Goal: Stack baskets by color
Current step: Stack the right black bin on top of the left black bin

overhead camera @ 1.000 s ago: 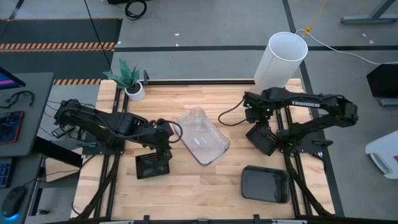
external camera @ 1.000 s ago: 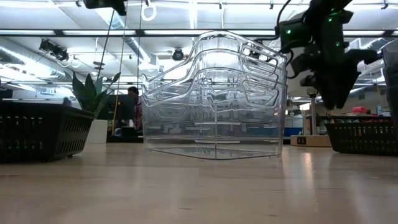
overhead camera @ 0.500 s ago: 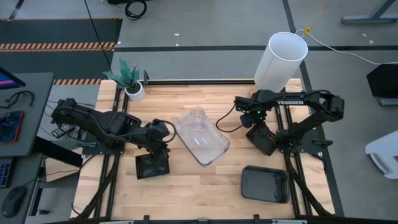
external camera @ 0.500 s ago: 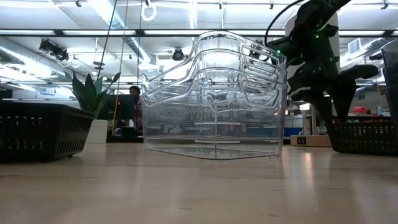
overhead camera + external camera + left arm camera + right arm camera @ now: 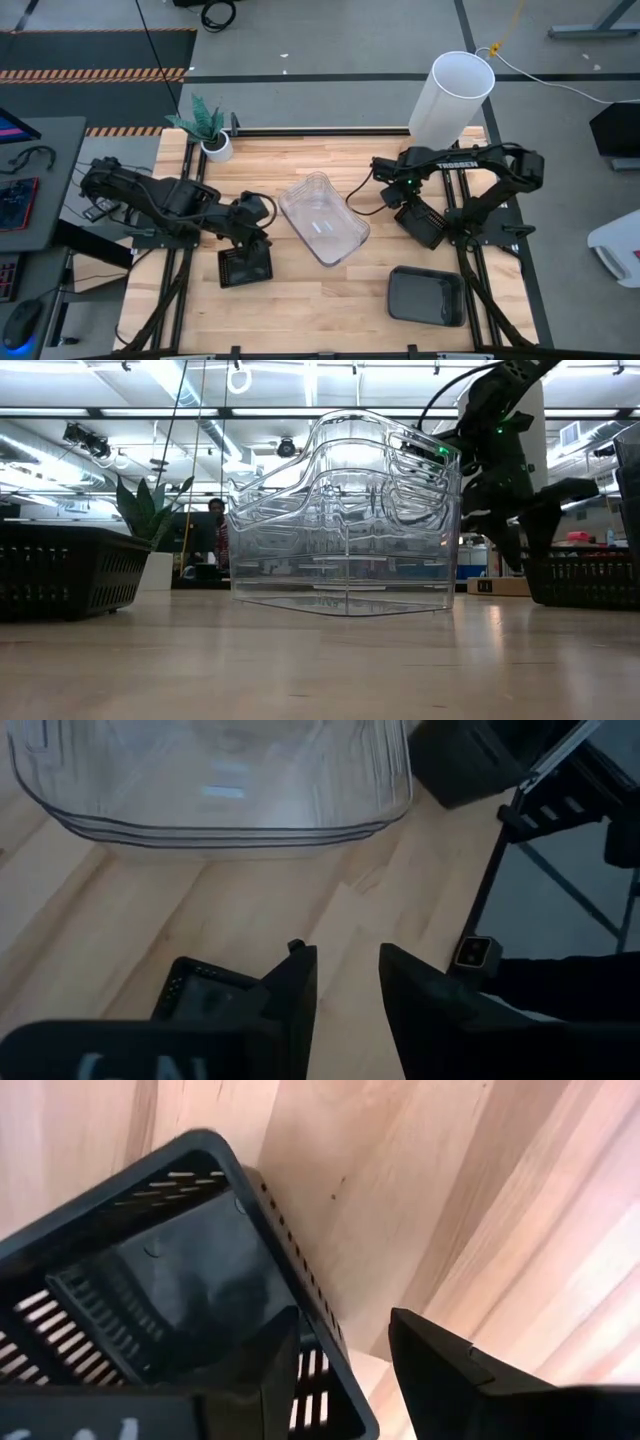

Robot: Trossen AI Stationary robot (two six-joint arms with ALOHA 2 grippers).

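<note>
A stack of clear baskets (image 5: 322, 218) (image 5: 345, 510) stands mid-table on its bottom. One black slatted basket (image 5: 245, 266) (image 5: 60, 570) rests on the table at the near left. My left gripper (image 5: 262, 235) (image 5: 345, 980) hangs open above it, with nothing between its fingers. A second black basket (image 5: 427, 224) (image 5: 150, 1280) sits at the right. My right gripper (image 5: 405, 205) (image 5: 345, 1370) points down, open, astride this basket's far-left wall, one finger inside and one outside. A smoky-grey basket (image 5: 428, 297) lies at the near right.
A tall white cylinder (image 5: 452, 95) stands at the far right edge and a small potted plant (image 5: 210, 130) at the far left. Bare wood (image 5: 330, 300) lies between the near baskets. The arms' frames (image 5: 480, 215) run along both sides.
My right gripper has come down toward the right black basket, shifting toward the table's left edge and rolling about its own axis; its fingers now stand astride the basket's wall. My left gripper has risen a little. No basket has moved.
</note>
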